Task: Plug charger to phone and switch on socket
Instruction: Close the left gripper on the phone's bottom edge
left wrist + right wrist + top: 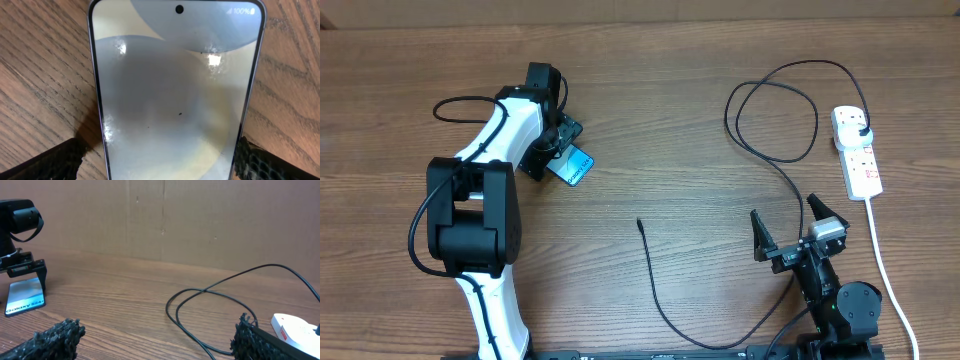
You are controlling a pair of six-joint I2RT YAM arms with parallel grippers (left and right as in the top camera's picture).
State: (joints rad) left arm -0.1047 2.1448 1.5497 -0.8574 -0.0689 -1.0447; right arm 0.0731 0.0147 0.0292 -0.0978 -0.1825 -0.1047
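Under the open left hand (553,148), between its fingers: one phone (575,166). Right hand (790,225) open, empty; one charger (655,290) beside it, one socket (857,150) beyond.

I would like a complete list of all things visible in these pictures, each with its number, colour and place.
table: one, brown wood, under everything.
board: one, brown, standing behind the table.
phone: one, light-blue lit screen, lying flat on the table's left half.
charger: one, thin black cable, plugged into the socket, looping beside it, free tip near the table's middle.
socket: one, white strip with red markings, right side.
white lead: one, white, running from the socket toward the near edge.
left arm: one, white and black, left side.
right arm: one, black, near edge, right side.
left pincer: one, black, open, a finger on each side of the phone.
right pincer: one, black, open, empty.
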